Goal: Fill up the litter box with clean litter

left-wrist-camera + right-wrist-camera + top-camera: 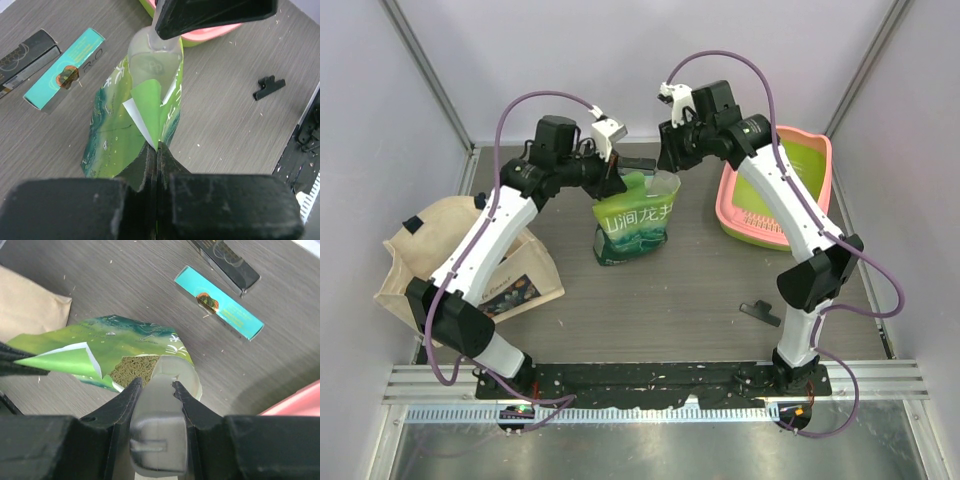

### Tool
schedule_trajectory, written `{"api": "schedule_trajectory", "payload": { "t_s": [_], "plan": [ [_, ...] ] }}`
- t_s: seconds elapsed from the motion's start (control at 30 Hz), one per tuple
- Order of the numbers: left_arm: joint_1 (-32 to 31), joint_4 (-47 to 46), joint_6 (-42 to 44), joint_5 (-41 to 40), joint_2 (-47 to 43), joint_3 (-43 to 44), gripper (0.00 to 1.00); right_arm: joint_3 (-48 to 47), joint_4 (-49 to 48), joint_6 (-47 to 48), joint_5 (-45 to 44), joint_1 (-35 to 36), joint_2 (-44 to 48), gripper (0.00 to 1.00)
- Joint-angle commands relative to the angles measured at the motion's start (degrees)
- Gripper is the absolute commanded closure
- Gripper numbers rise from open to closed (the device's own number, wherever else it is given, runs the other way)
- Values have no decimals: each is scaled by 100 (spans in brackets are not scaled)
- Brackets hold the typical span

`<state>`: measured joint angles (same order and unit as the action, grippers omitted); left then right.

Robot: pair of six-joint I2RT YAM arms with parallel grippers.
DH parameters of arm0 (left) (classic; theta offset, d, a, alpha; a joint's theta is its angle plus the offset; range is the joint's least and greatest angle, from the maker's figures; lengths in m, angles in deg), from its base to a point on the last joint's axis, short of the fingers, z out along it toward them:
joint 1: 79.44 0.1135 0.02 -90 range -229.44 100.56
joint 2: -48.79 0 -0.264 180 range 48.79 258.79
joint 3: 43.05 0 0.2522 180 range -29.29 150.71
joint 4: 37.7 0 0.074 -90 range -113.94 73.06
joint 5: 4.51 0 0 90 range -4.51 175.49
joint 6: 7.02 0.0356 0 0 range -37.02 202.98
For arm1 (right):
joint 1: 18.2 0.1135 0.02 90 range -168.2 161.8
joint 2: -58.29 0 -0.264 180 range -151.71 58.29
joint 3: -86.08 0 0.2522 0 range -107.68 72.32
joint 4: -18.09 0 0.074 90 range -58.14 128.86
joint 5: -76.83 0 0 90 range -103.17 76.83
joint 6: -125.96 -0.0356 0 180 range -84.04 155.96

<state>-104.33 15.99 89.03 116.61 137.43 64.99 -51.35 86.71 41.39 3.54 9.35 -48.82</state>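
Top external: litter box (752, 238) at upper right of frame, well apart from green bag (632, 228) standing mid-frame. Left gripper (157, 149) pinched fully closed on bag's torn top edge. Right gripper (159, 386) partly closed, clamping handle of clear scoop (161, 410); scoop bowl sits in bag mouth. Clean litter (134, 368) visible inside bag, just beside scoop. Tote bag (440, 250) at left edge; black clip (760, 312) lower right of centre.

**Gloss against grain**

The green bag (635, 225) is glossy printed film, and the scoop (159, 410) is frosted plastic. The litter box (725, 205) looks like smooth moulded plastic. The tote bag (405, 260) is matt beige cloth. The desk (660, 300) is matt and wood-grained.
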Motion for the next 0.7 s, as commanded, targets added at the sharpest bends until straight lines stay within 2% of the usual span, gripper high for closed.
{"api": "schedule_trajectory", "payload": {
  "t_s": [0.0, 0.13, 0.33, 0.6, 0.67],
  "plan": [
    [-8, -1206, -753, 167, -347, -129, 100, 107, -502, -1157, -1038, -22, 156, 99],
    [-16, -1478, -1017, 88, -304, -164, 100, -104, -396, -1518, -1047, -4, -196, 99],
    [-8, -1777, -1474, -123, -295, -208, 100, 317, -457, -1773, -1213, 127, -109, 99],
    [-8, -2111, -1931, -44, -365, -524, 100, 1688, -1203, -1800, -1644, 277, 216, 99],
    [-16, -2286, -2203, -61, -382, -595, 100, 2152, -1608, -1660, -2073, 400, 374, 99]
  ]
}}
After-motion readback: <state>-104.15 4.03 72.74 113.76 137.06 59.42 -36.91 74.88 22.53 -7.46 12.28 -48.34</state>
